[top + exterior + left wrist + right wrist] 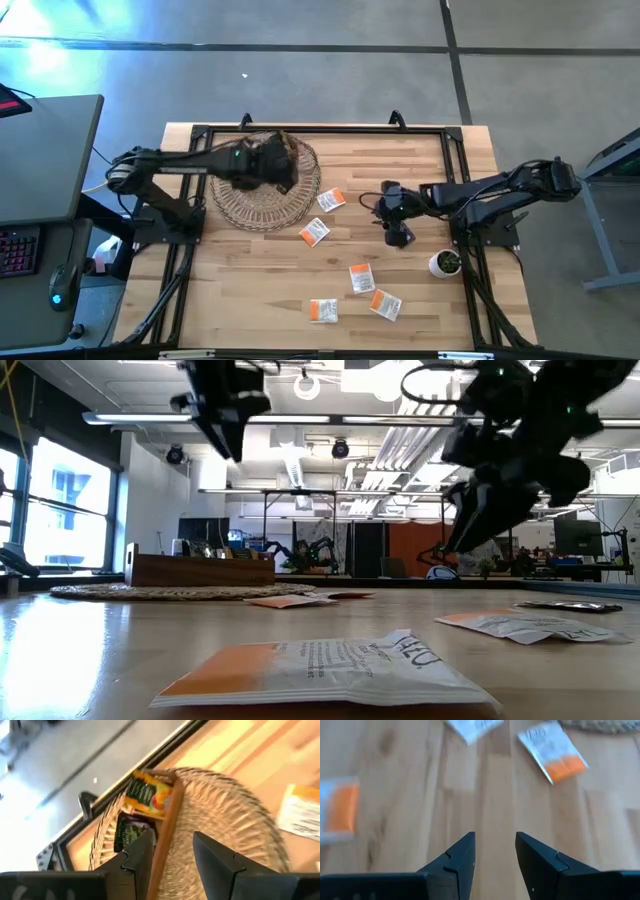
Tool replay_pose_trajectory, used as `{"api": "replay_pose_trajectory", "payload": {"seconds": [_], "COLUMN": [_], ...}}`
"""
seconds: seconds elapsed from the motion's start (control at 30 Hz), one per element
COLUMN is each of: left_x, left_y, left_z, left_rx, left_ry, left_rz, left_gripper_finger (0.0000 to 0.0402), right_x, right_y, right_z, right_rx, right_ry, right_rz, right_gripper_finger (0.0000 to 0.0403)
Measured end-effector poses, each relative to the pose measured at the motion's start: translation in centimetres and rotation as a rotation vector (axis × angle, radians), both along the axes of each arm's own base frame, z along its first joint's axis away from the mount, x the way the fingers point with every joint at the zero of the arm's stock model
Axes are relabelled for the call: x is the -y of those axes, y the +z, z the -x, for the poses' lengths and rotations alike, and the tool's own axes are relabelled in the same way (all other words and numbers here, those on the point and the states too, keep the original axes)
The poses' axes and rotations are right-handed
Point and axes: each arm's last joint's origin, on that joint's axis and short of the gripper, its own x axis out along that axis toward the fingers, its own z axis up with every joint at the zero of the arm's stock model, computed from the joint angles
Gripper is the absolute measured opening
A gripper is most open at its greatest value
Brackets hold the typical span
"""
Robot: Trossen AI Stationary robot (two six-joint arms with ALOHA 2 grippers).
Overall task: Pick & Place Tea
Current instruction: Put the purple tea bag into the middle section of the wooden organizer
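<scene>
Several white-and-orange tea sachets lie flat on the wooden table (240,290): one (331,200) beside the mat, one (314,232) at the middle, three (361,279) toward the near edge. A brown wooden box (167,820) stands on a round wicker mat (265,185) and holds a yellow-orange sachet (147,795) and a dark purple-green one (127,832). My left gripper (172,860) hangs open above the box and mat, nothing between its fingers. My right gripper (495,855) is open over bare table, right of the middle sachets (552,755).
A small white pot with a plant (445,263) stands near the right arm's base. A black frame (320,130) runs along the table's far edge and sides. The wood between the mat and the near sachets has one sachet on it.
</scene>
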Motion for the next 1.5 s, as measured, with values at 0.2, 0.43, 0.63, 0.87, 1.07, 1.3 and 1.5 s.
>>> {"api": "replay_pose_trajectory", "payload": {"seconds": [0.2,0.43,0.63,0.87,1.07,1.3,1.5], "left_x": [4.6,6.1,6.1,5.9,5.9,5.9,5.9], "left_y": [-0.5,-2.7,-3.1,-3.0,-3.0,-3.0,-3.0], "left_z": [1.0,1.6,1.5,1.5,1.4,1.4,1.4], "left_rx": [0.082,0.1,0.11,0.112,0.114,0.113,0.106], "left_ry": [-0.034,-0.018,-0.013,-0.008,-0.01,-0.01,-0.017], "left_rz": [-0.138,-0.132,-0.121,-0.171,-0.182,-0.182,-0.184], "left_gripper_finger": [0.0138,0.0138,0.0138,0.0138,0.0138,0.0138,0.0138], "right_x": [-1.2,-2.7,-1.9,-0.4,0.2,0.4,0.5], "right_y": [3.7,2.3,-0.6,-2.7,-4.1,-4.7,-5.0], "right_z": [-0.2,1.3,3.1,4.4,5.1,5.1,5.1], "right_rx": [-0.18,-0.323,-0.394,-0.425,-0.388,-0.33,-0.31], "right_ry": [-0.075,-0.18,-0.341,-0.405,-0.432,-0.426,-0.418], "right_rz": [0.017,-0.215,-0.229,-0.238,-0.26,-0.202,-0.183], "right_gripper_finger": [0.0138,0.0148,0.0169,0.0174,0.0172,0.0147,0.0049]}}
